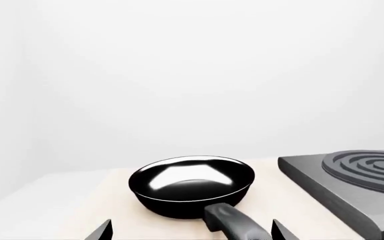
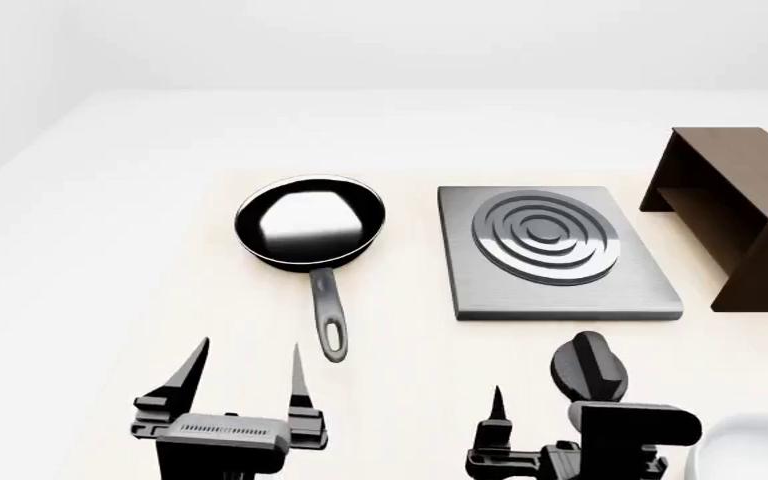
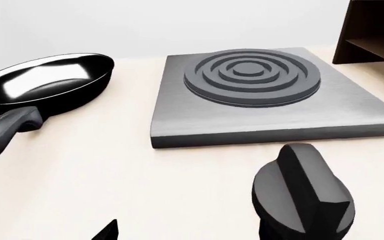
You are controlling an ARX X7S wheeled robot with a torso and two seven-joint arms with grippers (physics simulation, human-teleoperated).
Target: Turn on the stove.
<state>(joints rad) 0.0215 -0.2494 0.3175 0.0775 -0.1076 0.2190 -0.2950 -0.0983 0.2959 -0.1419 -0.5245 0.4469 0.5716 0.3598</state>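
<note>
The stove (image 2: 558,252) lies flat on the pale counter (image 2: 131,250), right of centre in the head view, a square grey metal plate with raised concentric burner rings (image 2: 546,235) set toward its far half. Its separate black round knob (image 2: 587,366) stands on the counter just near of the plate's front right corner, apart from the plate, with a raised ridge across its top. In the right wrist view the knob (image 3: 303,195) fills the near corner and the stove (image 3: 265,95) sits just beyond it.

To the left of the stove, with a gap of bare counter between them, sits a black frying pan (image 2: 311,222), its glossy inside catching a bright reflection and its handle (image 2: 329,318) pointing toward the robot. At the far right a dark brown wooden shelf (image 2: 742,205) stands near the stove's right edge without touching it.

The left tool (image 2: 244,385) hovers near the front edge with its two fingers spread apart and nothing between them; the pan handle's end lies just to its right. The right tool (image 2: 544,410) is low at the front, right beside the knob; both fingertips are plain, spread apart, so I can tell it is released. A white rounded object (image 2: 751,450) shows at the near right corner.
</note>
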